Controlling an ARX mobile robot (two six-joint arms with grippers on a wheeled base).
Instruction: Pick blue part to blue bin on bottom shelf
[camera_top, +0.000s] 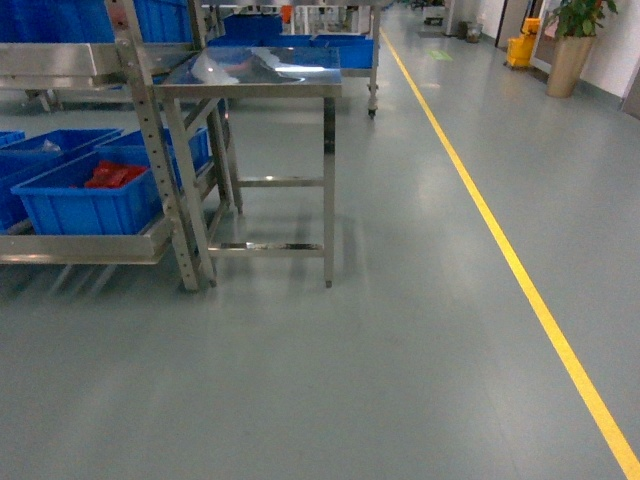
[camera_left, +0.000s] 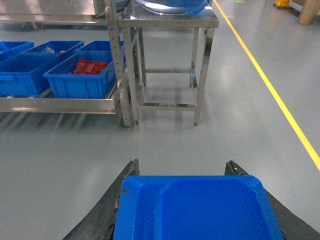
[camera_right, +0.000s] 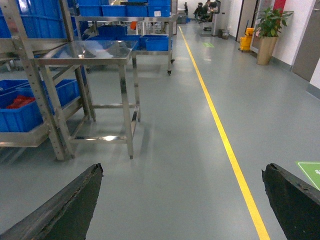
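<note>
i see the grey-green floor (camera_top: 380, 360) with a yellow painted line (camera_top: 500, 250) running along it. on it stand a small stainless-steel table (camera_top: 255, 75) with a shiny top and, just to its left, a steel rack. the rack's bottom shelf (camera_top: 85, 247) carries bright-blue plastic crates; the nearest crate (camera_top: 85, 200) holds red bags.

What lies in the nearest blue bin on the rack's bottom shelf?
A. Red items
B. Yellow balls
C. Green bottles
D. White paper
A: the head view shows red items inside the blue bin on the bottom shelf, and the left wrist view shows the same.
</note>
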